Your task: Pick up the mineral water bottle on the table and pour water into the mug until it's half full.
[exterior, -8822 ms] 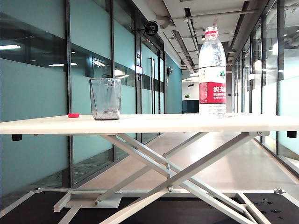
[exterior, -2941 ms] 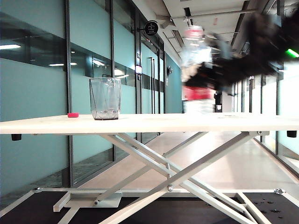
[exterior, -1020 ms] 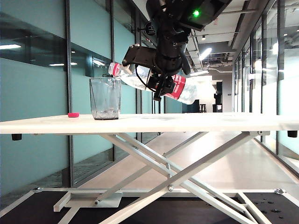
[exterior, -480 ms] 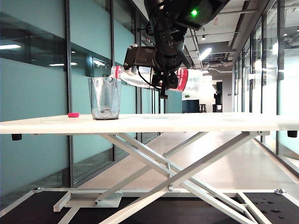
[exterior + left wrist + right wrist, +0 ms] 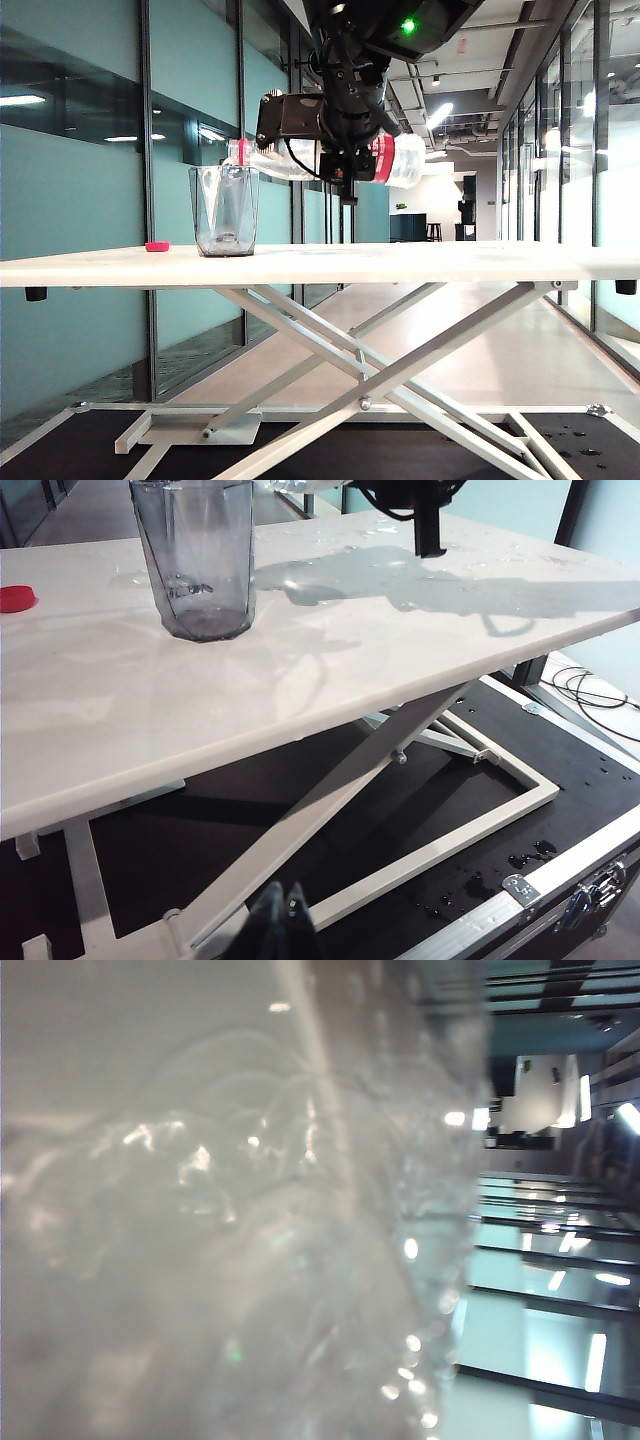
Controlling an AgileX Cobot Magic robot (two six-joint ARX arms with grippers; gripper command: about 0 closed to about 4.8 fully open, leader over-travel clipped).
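Mineral water bottle level, right gripper clamping; mouth above mug rim; left gripper closed.

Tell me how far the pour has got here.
Done: the right gripper holds the bottle lifted off the table, tipped about level, neck over the mug. In hand: the pour itself; the mug shows only a little water at the bottom. Left: fill to half and right the bottle. The left gripper hangs shut.
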